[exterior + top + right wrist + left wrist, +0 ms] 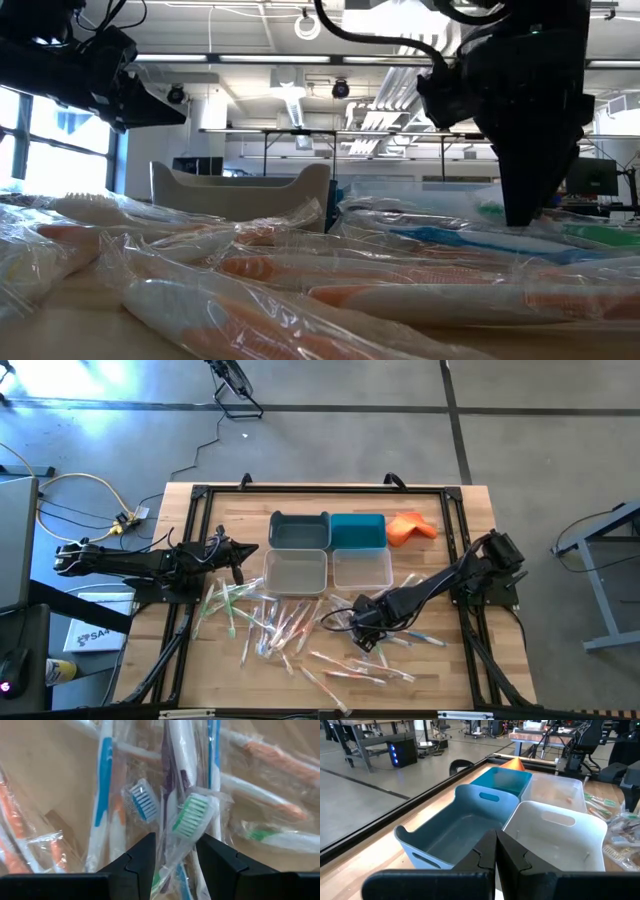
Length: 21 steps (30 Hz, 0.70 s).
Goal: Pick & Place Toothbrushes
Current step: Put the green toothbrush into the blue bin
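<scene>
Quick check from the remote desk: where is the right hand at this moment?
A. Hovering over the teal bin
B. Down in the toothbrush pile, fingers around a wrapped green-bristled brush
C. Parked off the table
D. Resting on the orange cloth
B: the right hand is low over the scattered toothbrushes, and its wrist view shows a wrapped green-bristled brush between its fingers.

Wooden tabletop (160,630) carries four bins (330,550) at 12 o'clock, orange cloth (410,527) at 1 o'clock, wrapped toothbrushes (290,625) centre to 6 o'clock.

Pretty bright overall, daylight from the windows (60,140) and ceiling lights; nearest wrapped toothbrushes (300,290) blurry, wrappers glaring.
</scene>
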Each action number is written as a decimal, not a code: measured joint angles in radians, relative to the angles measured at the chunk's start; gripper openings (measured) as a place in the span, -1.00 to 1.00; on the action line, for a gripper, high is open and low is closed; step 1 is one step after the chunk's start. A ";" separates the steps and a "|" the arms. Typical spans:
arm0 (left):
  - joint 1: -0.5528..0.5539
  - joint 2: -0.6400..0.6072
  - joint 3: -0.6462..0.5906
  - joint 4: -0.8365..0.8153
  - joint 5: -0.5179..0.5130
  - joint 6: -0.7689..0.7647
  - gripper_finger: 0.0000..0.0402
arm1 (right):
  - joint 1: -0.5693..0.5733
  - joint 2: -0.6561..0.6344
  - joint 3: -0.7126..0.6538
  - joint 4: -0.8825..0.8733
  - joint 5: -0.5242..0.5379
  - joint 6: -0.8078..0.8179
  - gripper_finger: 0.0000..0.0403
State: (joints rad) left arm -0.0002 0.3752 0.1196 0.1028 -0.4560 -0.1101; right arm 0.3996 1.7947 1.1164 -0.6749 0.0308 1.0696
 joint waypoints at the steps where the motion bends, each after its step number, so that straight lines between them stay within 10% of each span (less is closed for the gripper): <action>1: 0.000 0.000 0.000 0.000 0.000 0.000 -1.00 | 0.000 0.001 0.000 0.000 0.000 0.000 -0.33; 21: 0.000 0.000 0.000 0.000 0.000 0.000 -1.00 | -0.016 0.003 0.000 -0.001 -0.065 -0.027 -0.93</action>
State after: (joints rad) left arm -0.0002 0.3754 0.1196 0.1028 -0.4561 -0.1099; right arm 0.3838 1.7981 1.1168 -0.6754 -0.0341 1.0426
